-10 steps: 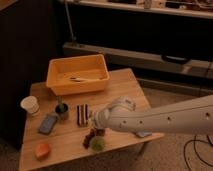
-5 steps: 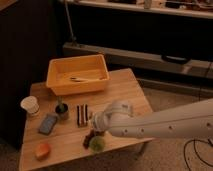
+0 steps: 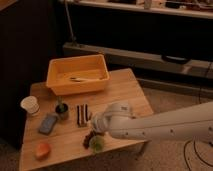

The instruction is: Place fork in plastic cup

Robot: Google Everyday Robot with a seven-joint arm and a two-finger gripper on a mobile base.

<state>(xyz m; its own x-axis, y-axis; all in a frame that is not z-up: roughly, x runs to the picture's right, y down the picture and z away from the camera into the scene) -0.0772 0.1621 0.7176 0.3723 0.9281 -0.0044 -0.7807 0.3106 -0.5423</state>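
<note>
The small translucent light-green plastic cup (image 3: 96, 144) stands near the front edge of the wooden table (image 3: 125, 90). My gripper (image 3: 91, 135) reaches in from the right on a white arm and hangs above and just behind the cup, clear of it. A dark shape lies on the table beside the cup. The silver fork does not show; it is hidden or too dim to pick out.
A yellow bin (image 3: 55, 82) at the back holds a pale long utensil (image 3: 82, 79). A white paper cup (image 3: 31, 105), a dark cup with a green stick (image 3: 62, 110), a blue-grey object (image 3: 48, 122), an orange object (image 3: 42, 149) and two dark bars (image 3: 82, 115) lie left of my arm.
My gripper has moved slightly down and towards the front, closer to the green cup. Nothing else on the table has moved.
</note>
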